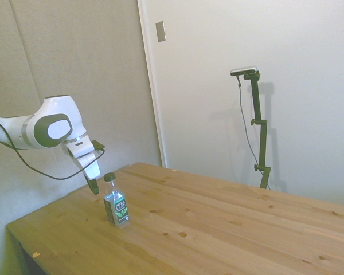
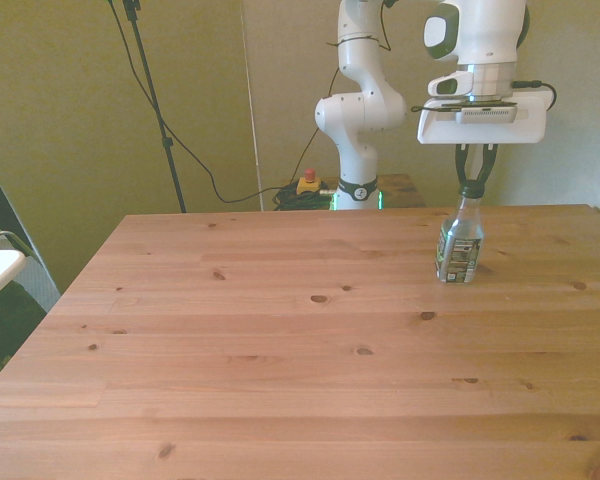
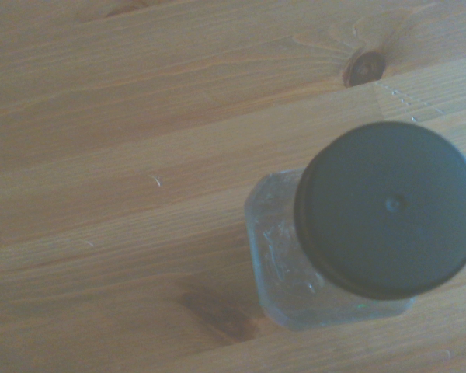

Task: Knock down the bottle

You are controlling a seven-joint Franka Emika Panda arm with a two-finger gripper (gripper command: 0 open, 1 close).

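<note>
- Wooden table (image 2: 280, 340) fills all three views; I see plain pale walls behind it, and in the side view a white door frame (image 1: 152, 86).
- I see the bottle (image 1: 116, 201) standing upright on the table, dark green cap (image 1: 109, 177) on top, dark green label with white markings around its body.
- In the front view the bottle (image 2: 459, 245) sits toward the front view's right, in the far half of the table, well in from the edge nearest the camera.
- Side view puts it near the table corner closest to the arm.
- Gripper (image 2: 475, 185) hangs pointing down, tips level with the cap; in the side view the gripper (image 1: 94, 187) is just beside the cap, on the arm's side of the bottle.
- Fingers look narrow, tips drawn close together at the cap; I cannot tell whether they touch the cap or hold it.
- Wrist view looks straight down on the cap (image 3: 388, 208), clear bottle shoulder showing beneath it, wood grain and a dark knot (image 3: 363, 68) around.
- Front view background: robot base (image 2: 358, 120), black cables, a red button box (image 2: 308, 182) on a wooden stand behind the table.
</note>
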